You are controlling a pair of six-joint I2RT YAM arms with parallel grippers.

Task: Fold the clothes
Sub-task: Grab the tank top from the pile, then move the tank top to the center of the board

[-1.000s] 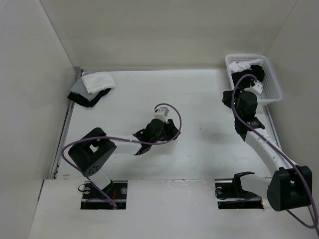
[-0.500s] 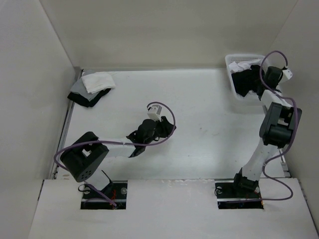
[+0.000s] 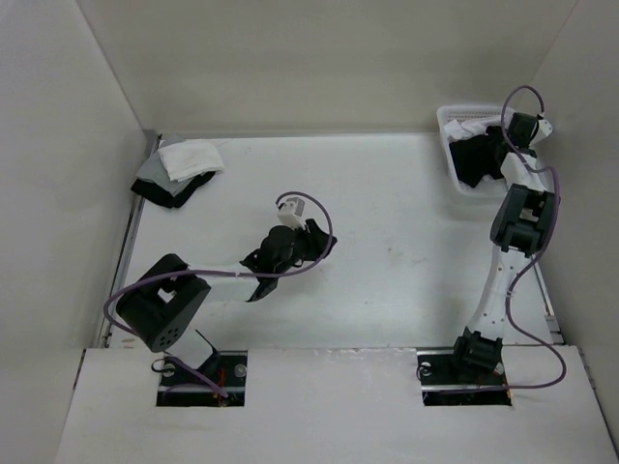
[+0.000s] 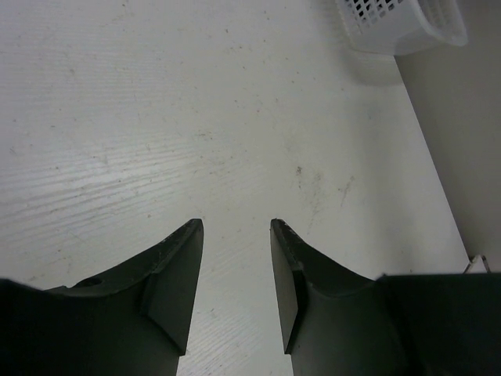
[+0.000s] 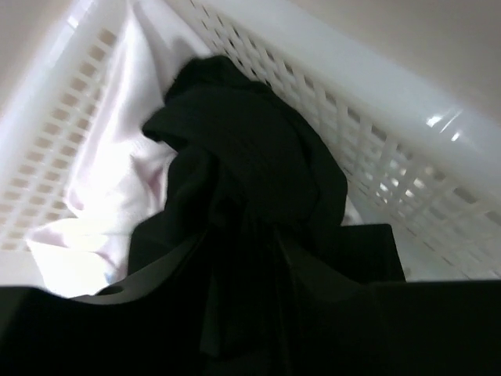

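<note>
The black shirt (image 3: 474,160) lies bunched in the white basket (image 3: 453,117) at the back right. In the right wrist view, the shirt (image 5: 243,141) rises as a dark mound against the basket wall (image 5: 376,94). My right gripper (image 3: 495,148) hangs over the basket. Its jaws (image 5: 243,232) stand apart, with black fabric just ahead of and between the fingers. My left gripper (image 3: 324,242) hovers open over the mid-table, and nothing sits between its fingers (image 4: 235,223).
A wrinkly white garment (image 5: 117,157) lies under the shirt in the basket. A stack of white, grey and black cloths (image 3: 179,166) sits at the back left corner. The basket's corner (image 4: 407,23) shows far ahead of the left gripper. Walls enclose the table.
My right arm has swung from in front of the basket to above it, and its jaws have gone from shut to apart. My left gripper has drifted slightly left and back.
</note>
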